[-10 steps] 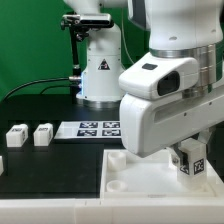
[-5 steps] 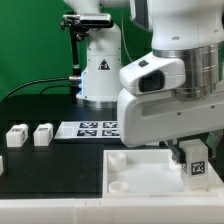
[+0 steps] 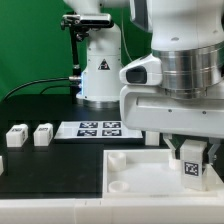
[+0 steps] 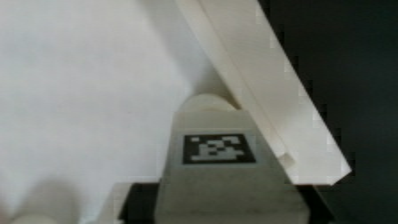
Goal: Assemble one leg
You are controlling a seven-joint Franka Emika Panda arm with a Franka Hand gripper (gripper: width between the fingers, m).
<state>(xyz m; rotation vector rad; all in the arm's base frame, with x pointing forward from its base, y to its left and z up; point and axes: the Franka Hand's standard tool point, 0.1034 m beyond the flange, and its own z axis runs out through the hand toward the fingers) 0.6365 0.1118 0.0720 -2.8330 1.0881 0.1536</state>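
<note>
My gripper [image 3: 193, 158] is shut on a leg [image 3: 193, 166], a small white block with a square marker facing the camera. It holds the leg upright over the exterior view's right part of the large flat white square piece [image 3: 130, 168]. I cannot tell whether the leg touches the piece. In the wrist view the leg [image 4: 222, 150] sits between the dark fingers [image 4: 143, 200], its rounded tip next to a raised white edge [image 4: 267, 90] of the piece. Two more legs [image 3: 17, 136] [image 3: 43, 134] lie on the black table at the exterior view's left.
The marker board [image 3: 98, 128] lies flat behind the white piece. A white robot base [image 3: 100, 70] stands at the back. A round socket [image 3: 118, 157] shows near the piece's left corner. The arm's big white body hides the right part of the table.
The wrist has turned, and the leg is still upright with its marker facing the camera. It has stayed at the same height over the white piece.
</note>
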